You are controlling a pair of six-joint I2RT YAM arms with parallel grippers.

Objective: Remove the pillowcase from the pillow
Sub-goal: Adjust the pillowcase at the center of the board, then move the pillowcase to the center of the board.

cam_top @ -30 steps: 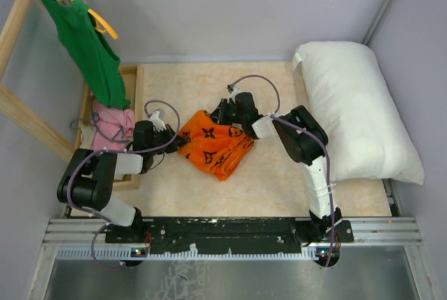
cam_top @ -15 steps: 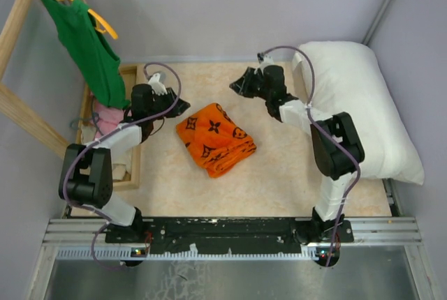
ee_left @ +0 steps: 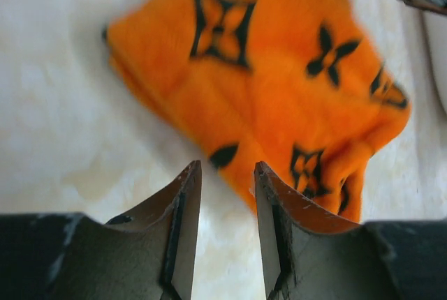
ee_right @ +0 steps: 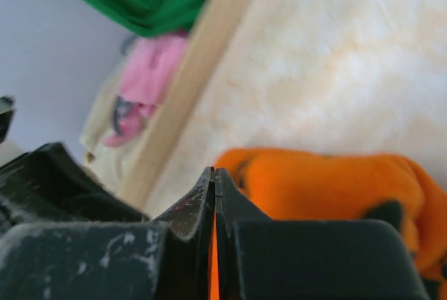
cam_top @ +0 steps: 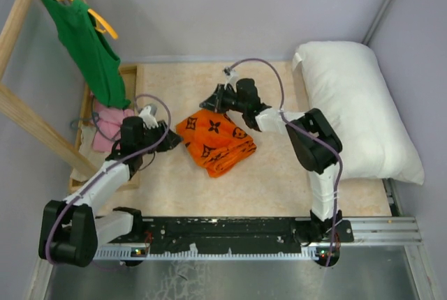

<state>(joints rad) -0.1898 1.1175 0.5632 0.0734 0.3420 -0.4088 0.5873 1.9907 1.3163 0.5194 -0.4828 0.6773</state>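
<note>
Left pincer (ee_left: 225, 167): fingers a little way apart, with nothing between them. Tips by the near-left edge of the pillowcase (ee_left: 258, 84); touching it or not, cannot tell. Seen from above, at the left side of the orange heap (cam_top: 171, 143).

Right pincer (ee_right: 215, 171): fingers pressed tight together. Tips over bare tabletop (ee_right: 335, 49), just beside the far edge of the pillowcase (ee_right: 328, 181). Thin orange line in the slit lower down between the fingers. Seen from above, at the far side of the heap (cam_top: 213, 101), with the arm reaching over from the right.

Count of pincers: two, one on each side of the orange cloth.

Count of pillowcases: one. Bright orange and fuzzy, with black flowers and stars. Off the pillow and bunched in a small heap (cam_top: 215, 143) in the middle of the tabletop (cam_top: 209, 77).

Count of pillows: one. Big, plump, plain white (cam_top: 360, 111), lying along the right side of the tabletop, well apart from the pillowcase.

Count of green tank tops: one (cam_top: 87, 45), hanging on one yellow hanger (cam_top: 105, 26) from a wooden frame (cam_top: 21, 14) at the far left.

Count of pink cloths: one (cam_top: 112, 122), in a heap under the green top, just past the left edge of the tabletop.
</note>
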